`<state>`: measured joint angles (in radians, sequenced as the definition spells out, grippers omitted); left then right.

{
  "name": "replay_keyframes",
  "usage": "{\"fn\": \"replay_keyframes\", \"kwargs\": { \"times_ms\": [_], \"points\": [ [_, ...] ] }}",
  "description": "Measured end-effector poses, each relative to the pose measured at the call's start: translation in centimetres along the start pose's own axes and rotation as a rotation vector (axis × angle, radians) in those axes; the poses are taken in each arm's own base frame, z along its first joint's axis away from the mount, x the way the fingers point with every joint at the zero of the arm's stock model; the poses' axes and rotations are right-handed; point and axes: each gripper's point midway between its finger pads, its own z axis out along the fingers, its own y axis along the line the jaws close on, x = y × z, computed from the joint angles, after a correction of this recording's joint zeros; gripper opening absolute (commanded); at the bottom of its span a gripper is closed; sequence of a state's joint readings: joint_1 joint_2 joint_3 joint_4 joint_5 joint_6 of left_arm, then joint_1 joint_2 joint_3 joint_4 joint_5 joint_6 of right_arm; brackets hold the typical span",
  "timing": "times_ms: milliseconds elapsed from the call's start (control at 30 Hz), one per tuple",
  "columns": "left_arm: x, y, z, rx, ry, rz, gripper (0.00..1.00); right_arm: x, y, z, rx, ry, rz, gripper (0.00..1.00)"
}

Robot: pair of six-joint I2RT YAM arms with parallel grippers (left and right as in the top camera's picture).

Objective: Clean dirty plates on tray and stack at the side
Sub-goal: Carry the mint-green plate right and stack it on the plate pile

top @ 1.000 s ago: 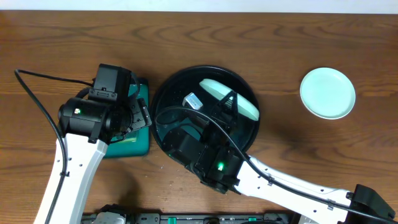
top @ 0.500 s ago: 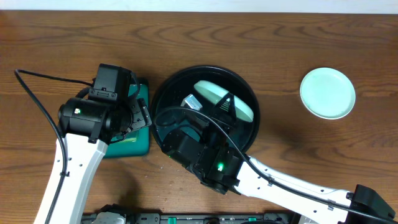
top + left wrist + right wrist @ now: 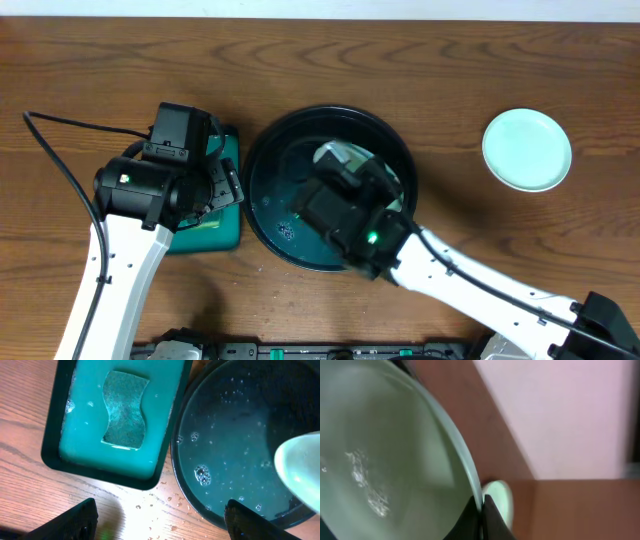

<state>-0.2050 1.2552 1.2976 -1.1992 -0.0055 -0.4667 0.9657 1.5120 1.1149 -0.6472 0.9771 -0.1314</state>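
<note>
Right gripper (image 3: 481, 512) is clamped on the rim of a mint plate (image 3: 395, 450), tilted, with the black tray (image 3: 272, 205) directly below me. Step, I reckon: move it to the stack. Next: swing right to the second mint plate (image 3: 527, 149), well apart from me, and set down on top.

Left gripper (image 3: 160, 510) is open and empty. Below it, the sponge tray (image 3: 50, 450) holds teal liquid plus the sponge (image 3: 125, 410). Black tray holds bubbly water.

Under me lies a dark brown wood-grain tabletop (image 3: 430, 70); past its far edge I see a plain, pale pinkish wall (image 3: 570, 410).
</note>
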Motion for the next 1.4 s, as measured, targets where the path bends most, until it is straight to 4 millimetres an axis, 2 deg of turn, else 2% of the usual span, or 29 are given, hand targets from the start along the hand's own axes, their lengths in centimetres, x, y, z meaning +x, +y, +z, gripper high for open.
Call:
{"fn": "replay_keyframes", "kwargs": {
  "times_ms": [133, 267, 500, 633, 767, 1033, 1167, 1300, 1400],
  "points": [
    [0.0, 0.0, 0.0, 0.0, 0.0, 0.0, 0.82, 1.7, 1.4, 1.6, -0.185, 0.087, 0.242, 0.01],
    [0.0, 0.0, 0.0, -0.001, 0.001, 0.0, 0.82, 4.1, 1.0, 4.2, -0.291, 0.224, 0.534, 0.01],
    [0.0, 0.0, 0.0, -0.001, 0.001, 0.0, 0.82, 7.0, -0.9, 8.4, -0.521, 0.378, 0.97, 0.01],
    [0.0, 0.0, 0.0, -0.001, 0.001, 0.0, 0.82, 9.8, -3.7, 10.4, -0.602, 0.435, 1.196, 0.01],
    [0.0, 0.0, 0.0, -0.001, 0.001, 0.0, 0.82, 14.2, -7.3, 12.2, -0.577, 0.486, 1.41, 0.01],
    [-0.1, -0.1, 0.0, 0.003, -0.006, 0.0, 0.82, 24.1, -12.6, 13.0, -0.386, 0.611, 1.775, 0.01],
    [-0.1, -0.1, 0.0, 0.003, -0.006, 0.0, 0.82, 28.9, -13.9, 12.4, -0.247, 0.704, 1.931, 0.01],
    [-0.1, -0.1, 0.0, 0.003, -0.006, 0.0, 0.82, 31.8, -14.1, 12.4, -0.171, 0.762, 2.008, 0.01],
    [-0.1, -0.1, 0.0, 0.003, -0.006, 0.0, 0.82, 33.0, -13.7, 12.7, -0.154, 0.798, 2.032, 0.01]
  ]
}}
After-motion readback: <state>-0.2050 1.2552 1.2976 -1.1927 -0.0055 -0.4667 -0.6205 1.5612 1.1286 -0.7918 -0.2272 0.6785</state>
